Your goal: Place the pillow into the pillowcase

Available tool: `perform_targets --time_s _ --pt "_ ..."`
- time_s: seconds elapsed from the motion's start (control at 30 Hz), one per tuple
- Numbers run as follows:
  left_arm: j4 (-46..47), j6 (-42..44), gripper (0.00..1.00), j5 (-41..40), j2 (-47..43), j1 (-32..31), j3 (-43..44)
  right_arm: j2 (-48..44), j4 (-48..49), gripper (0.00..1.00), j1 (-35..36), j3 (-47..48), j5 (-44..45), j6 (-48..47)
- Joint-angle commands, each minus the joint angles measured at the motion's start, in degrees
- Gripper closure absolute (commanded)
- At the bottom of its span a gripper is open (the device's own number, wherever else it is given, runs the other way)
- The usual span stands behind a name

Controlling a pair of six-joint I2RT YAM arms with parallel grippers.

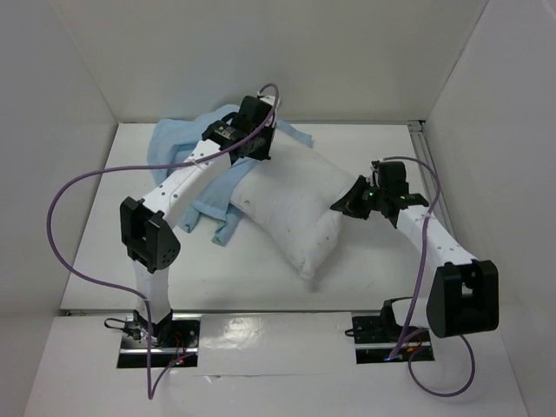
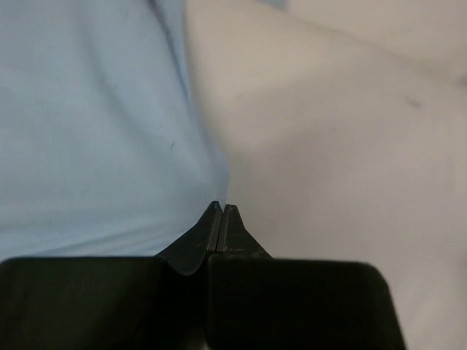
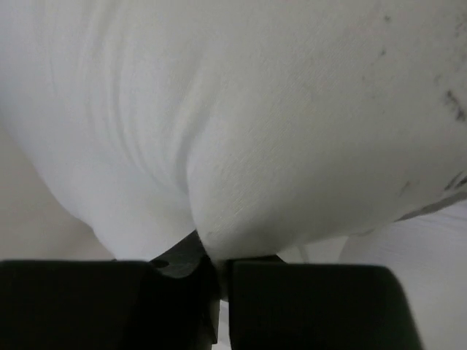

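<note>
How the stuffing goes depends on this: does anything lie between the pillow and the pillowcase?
Nothing visible does. The pillow rests directly against the pillowcase, its far end on the blue cloth. The pillowcase's opening cannot be made out.

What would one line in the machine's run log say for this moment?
left tool: shut, where pillowcase meets pillow | right tool: shut on a pillow fold | pillow: outside pillowcase
</note>
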Motion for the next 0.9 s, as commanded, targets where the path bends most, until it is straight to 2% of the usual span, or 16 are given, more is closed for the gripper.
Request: perform_targets --time_s 0.0,0.03,0.13,0.17,0.27,0.33,0.4,0.43,0.47,0.5,0.63,0.7,0.77,0.87 --pt "2.82 -3.96 1.0 17.3 -1.81 0.81 5.13 3.86 9.08 1.0 2.76 6.86 -2.13 1.96" --pt "4.48 -5.02 1.0 24.91 -1.82 0.81 7.4 5.87 10.22 1.0 3.29 11.49 -2.13 1.96" --pt "7.56 -10.02 1.0 35.76 0.2 0.81 12.33 8.6 10.84 1.0 3.29 19.95 -3.36 1.96" --pt "9.14 -11.34 1.0 41.71 2.03 0.81 17.31 8.61 10.84 1.0 3.29 25.98 -4.23 1.96" --pt "10.55 -17.14 1.0 47.91 5.38 0.81 28.91 8.71 9.62 1.0 3.9 33.23 -4.95 1.34" --pt "15.11 -21.26 1.0 51.96 5.48 0.81 30.19 6.34 9.09 1.0 6.36 35.44 -2.24 -0.15" --pt "18.98 -22.95 1.0 53.55 3.21 0.81 26.33 4.76 8.47 1.0 10.38 32.39 0.23 -0.68" --pt "19.87 -22.96 1.0 53.55 3.19 1.33 24.06 3.27 7.95 1.0 11.98 27.15 2.85 -0.68" --pt "19.88 -22.96 1.0 53.55 2.41 1.33 22.64 2.64 8.47 1.0 13.65 27.09 4.18 -0.68" --pt "19.88 -22.96 1.0 52.94 2.4 1.33 20.98 2.12 9.25 1.0 16.79 20.05 4.89 0.01" --pt "18.56 -21.39 1.0 52.94 1.26 1.33 13.24 -0.61 14.09 1.0 26.47 4.09 9.89 3.98" --pt "15.41 -20.24 1.0 50.41 -0.15 1.33 10.68 -2.28 14.1 1.0 31.82 -0.48 15.25 4.59" --pt "12.68 -18.05 1.0 48.81 -2.16 1.33 9.89 -3.51 13.57 1.0 34.22 -2.08 18.5 4.59" --pt "7.85 -16.54 1.0 43.9 -4.97 1.33 6.73 -3.52 12.95 1.0 37.03 -2.7 19.13 2.93"
